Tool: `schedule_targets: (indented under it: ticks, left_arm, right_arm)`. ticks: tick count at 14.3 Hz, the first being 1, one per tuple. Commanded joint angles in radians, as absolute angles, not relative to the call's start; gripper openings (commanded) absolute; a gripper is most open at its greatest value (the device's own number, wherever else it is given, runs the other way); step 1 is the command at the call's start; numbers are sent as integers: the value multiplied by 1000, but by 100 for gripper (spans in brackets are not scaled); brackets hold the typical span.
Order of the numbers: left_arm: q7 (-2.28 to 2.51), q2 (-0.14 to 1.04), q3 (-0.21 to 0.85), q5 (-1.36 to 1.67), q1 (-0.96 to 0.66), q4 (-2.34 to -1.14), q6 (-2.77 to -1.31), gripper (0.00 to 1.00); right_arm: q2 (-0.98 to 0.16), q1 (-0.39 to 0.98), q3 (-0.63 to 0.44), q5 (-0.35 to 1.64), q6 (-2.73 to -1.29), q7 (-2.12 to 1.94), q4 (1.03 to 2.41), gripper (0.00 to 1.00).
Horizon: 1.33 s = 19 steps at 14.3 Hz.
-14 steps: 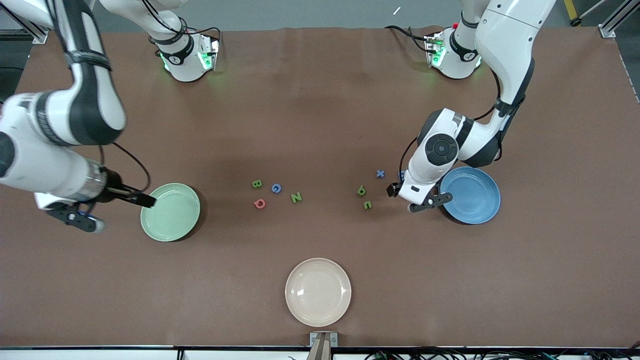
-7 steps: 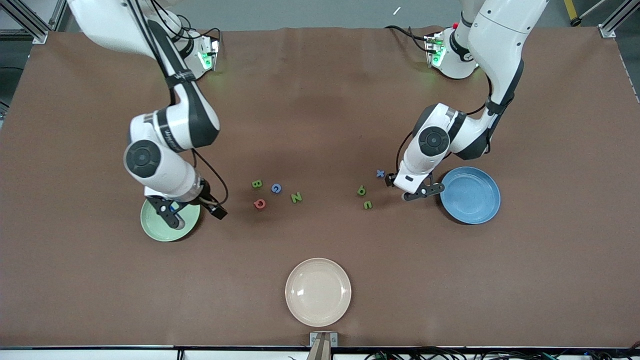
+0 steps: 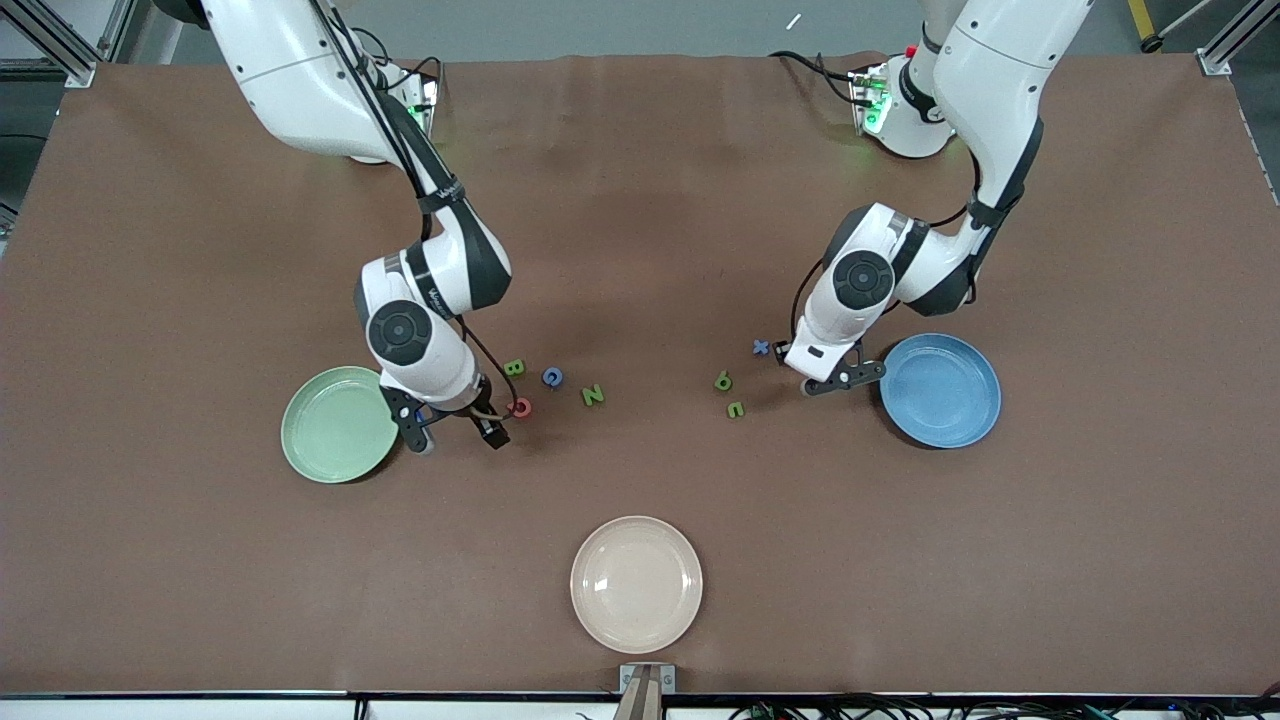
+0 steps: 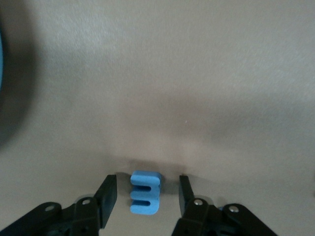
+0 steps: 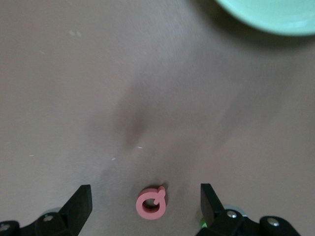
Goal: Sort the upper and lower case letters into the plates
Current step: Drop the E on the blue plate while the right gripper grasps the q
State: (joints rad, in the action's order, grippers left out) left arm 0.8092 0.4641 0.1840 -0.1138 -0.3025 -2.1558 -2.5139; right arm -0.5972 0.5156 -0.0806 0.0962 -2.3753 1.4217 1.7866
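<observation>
The pink-red Q (image 3: 520, 406) lies between the open fingers of my right gripper (image 3: 455, 435), which hangs just above it; it also shows in the right wrist view (image 5: 152, 203). Green B (image 3: 514, 367), blue G (image 3: 552, 377) and green N (image 3: 592, 395) lie close by. My left gripper (image 3: 825, 368) is open and low around the blue E-like m (image 4: 145, 192), which is hidden in the front view. Blue x (image 3: 761, 347), the green 9-like letter (image 3: 723, 381) and green u (image 3: 735, 409) lie beside it. The mint green plate (image 3: 320, 440) and the sky blue plate (image 3: 945, 395) hold nothing.
A cream-white plate (image 3: 636, 584) sits near the table's front edge, nearer to the camera than the letters. The mint plate's rim shows in the right wrist view (image 5: 275, 14). Brown tabletop surrounds everything.
My right arm swung from the mint green plate toward the middle and now hangs over the Q. My left gripper shifted a little away from the blue plate, over the m.
</observation>
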Motion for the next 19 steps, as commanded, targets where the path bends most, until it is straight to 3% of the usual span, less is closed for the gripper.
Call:
schedule_targets:
  ticks: [1,6,9,16,19]
  left_arm:
    - [828,428,181,-133,-311,-2198,-2526,55]
    - [830,422,181,-133,-311,-2200,-2528,20]
    - [828,382,181,-133,-311,-2203,-2539,7]
    - [619,198,179,-132,-214,-2194,-2427,6]
    - [419,178,181,-132,-105,-2230,-2427,6]
  right_arm:
    - [-641,535,-91,106,-2379,1502,1743,86]
    - [-676,557,-89,109,-2410,1552,1733,80]
    - [-683,565,-89,126,-2413,1559,1733,73]
    - [-689,583,-89,170,-2419,1559,1736,66]
    - [-689,586,-89,172,-2419,1559,1741,53]
